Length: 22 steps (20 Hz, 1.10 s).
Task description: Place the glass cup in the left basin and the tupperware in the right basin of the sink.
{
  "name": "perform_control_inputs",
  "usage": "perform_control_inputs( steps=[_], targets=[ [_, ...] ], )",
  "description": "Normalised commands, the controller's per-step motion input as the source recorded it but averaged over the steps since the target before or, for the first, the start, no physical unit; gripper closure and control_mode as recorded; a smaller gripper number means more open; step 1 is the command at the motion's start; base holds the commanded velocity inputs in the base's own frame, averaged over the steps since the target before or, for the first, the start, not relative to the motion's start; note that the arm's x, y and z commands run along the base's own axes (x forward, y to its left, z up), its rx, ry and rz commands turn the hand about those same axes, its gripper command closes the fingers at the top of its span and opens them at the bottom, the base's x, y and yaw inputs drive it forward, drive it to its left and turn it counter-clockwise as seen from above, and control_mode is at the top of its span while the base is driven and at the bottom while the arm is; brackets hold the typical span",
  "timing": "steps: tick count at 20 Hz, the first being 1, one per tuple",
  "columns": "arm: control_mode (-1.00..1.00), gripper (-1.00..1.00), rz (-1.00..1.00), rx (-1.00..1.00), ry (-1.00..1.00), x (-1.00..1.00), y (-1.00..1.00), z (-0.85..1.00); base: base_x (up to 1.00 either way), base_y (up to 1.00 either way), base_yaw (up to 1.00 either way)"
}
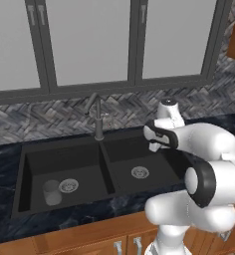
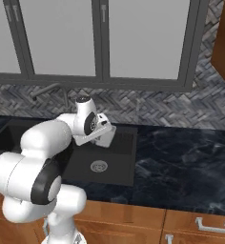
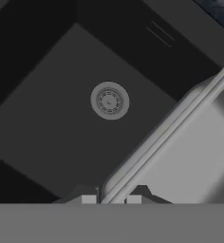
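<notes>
Here, a black double sink (image 1: 20, 172) is set into a dark marbled bench (image 2: 181, 157), with a grey faucet (image 1: 97, 117) standing behind the middle divider and grey-framed window panes above a herringbone tile wall (image 2: 148, 107).

The glass cup (image 1: 52, 192) stands upright on the floor of the left basin (image 1: 84, 159), just beside that basin's silver drain (image 1: 68, 186) and close to the front wall.

The white robot arm reaches out over the right basin (image 1: 122, 149). Its hand (image 3: 111, 199) hangs above that basin, pointing down, with its two fingers (image 3: 88, 199) drawn close together and clamped on the rim of the tupperware (image 3: 190, 156) — a pale, whitish container. In the hand view the container's edge runs diagonally up from between the fingers, and its body covers the lower right of the picture. In the right base view it (image 2: 106, 137) shows as a pale box under the hand, held clear above the basin floor.

The right basin's silver drain (image 3: 109, 100) lies below the hand, off to one side of the held container — it is uncovered.

Wooden cabinet fronts (image 2: 148, 221) with silver handles (image 2: 213, 226) run under the bench.
</notes>
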Motion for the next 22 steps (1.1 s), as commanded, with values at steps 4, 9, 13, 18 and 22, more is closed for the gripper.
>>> perform_control_inputs(
  steps=[4,9,13,18,22],
  targets=[
    [-1.0,1.0,0.1,0.0,0.0,0.35,0.22,-0.26,0.0,0.0,0.0],
    [-1.0,1.0,0.08,0.0,0.0,0.32,0.03,-0.42,0.0,0.0,0.0],
    [-1.0,1.0,0.07,0.0,0.0,0.4,0.0,-0.48,0.0,0.0,0.0],
    [-1.0,1.0,0.06,0.0,0.0,0.31,0.0,-0.5,0.0,0.0,0.0],
    [-1.0,1.0,0.05,0.0,0.0,0.24,0.0,-0.47,0.0,0.0,0.0]
  ],
)
